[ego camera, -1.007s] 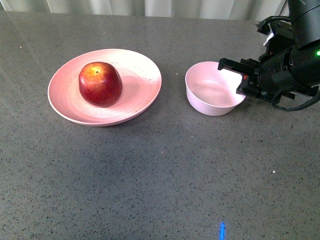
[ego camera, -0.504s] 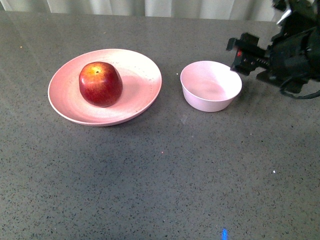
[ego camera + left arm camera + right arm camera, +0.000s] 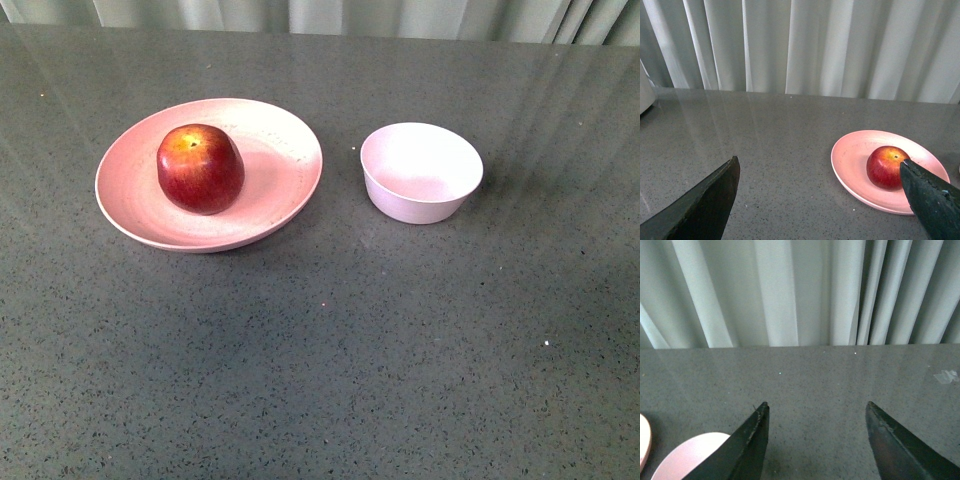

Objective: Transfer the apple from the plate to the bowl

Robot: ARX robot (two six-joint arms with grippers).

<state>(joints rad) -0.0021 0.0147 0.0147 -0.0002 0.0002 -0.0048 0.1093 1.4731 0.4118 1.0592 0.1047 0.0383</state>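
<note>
The dark red apple sits on the wide pale pink plate at the left of the grey table. To its right stands the small pale bowl, with nothing in it. Neither arm shows in the front view. In the left wrist view my left gripper is open well short of the plate; the apple lies beside one fingertip. My right gripper is open over bare table, with the bowl's rim beside one finger.
Pale curtains hang along the table's far edge. A white object shows at the edge of the left wrist view. A small light scrap lies on the table in the right wrist view.
The right arm, which was at the bowl's right rim, has drawn back up and to the right out of the front view. The bowl shifted slightly left and settled level.
</note>
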